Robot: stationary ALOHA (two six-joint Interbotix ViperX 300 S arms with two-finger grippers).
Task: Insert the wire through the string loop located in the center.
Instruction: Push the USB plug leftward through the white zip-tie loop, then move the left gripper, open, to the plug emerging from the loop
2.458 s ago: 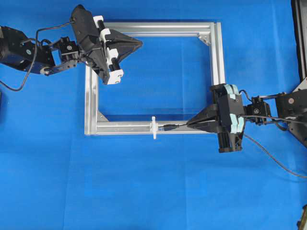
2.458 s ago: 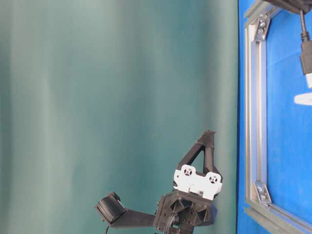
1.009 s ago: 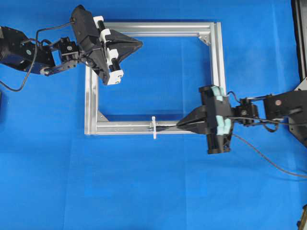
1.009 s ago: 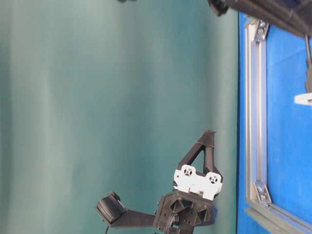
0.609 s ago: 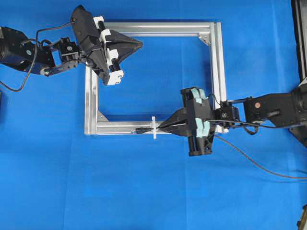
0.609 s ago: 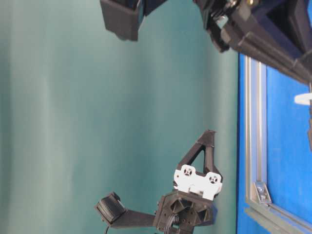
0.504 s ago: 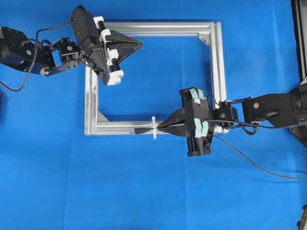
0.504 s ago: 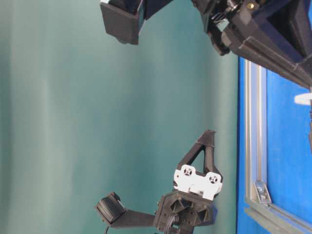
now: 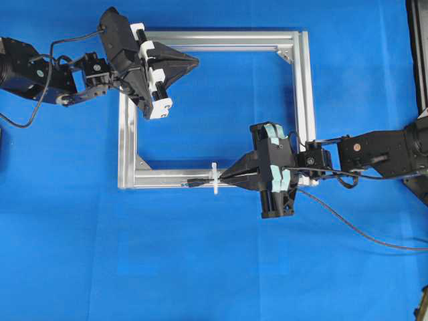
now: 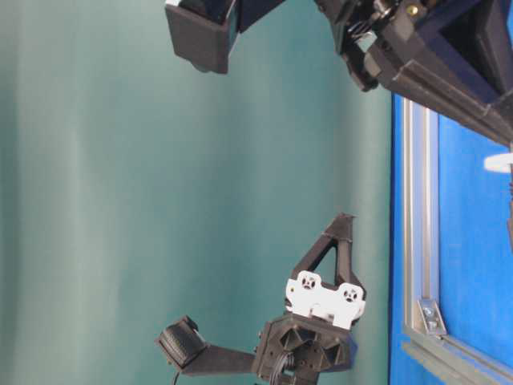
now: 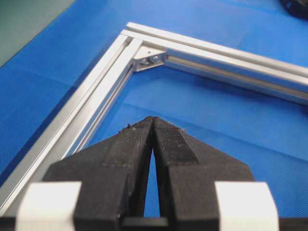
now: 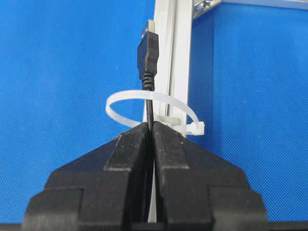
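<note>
My right gripper (image 12: 150, 126) (image 9: 224, 179) is shut on the black wire (image 12: 149, 108), its tips right at the white string loop (image 12: 153, 102) (image 9: 215, 178) on the near bar of the aluminium frame (image 9: 167, 179). The wire passes through the loop, and its plug (image 12: 149, 50) (image 9: 194, 181) sticks out on the far side, over the bar. The rest of the wire (image 9: 354, 231) trails off to the right. My left gripper (image 11: 152, 119) (image 9: 194, 61) is shut and empty, hovering inside the frame's far left corner (image 11: 150, 57).
The square aluminium frame (image 9: 304, 100) lies on blue cloth. The right arm (image 10: 433, 48) fills the top of the table-level view, where a white end of the loop (image 10: 497, 163) shows. A dark edge (image 9: 418, 53) runs down the far right.
A moment ago my right gripper carried the wire leftward along the near bar, and the plug went through the loop. In the last half second nothing moved. The left arm stayed still.
</note>
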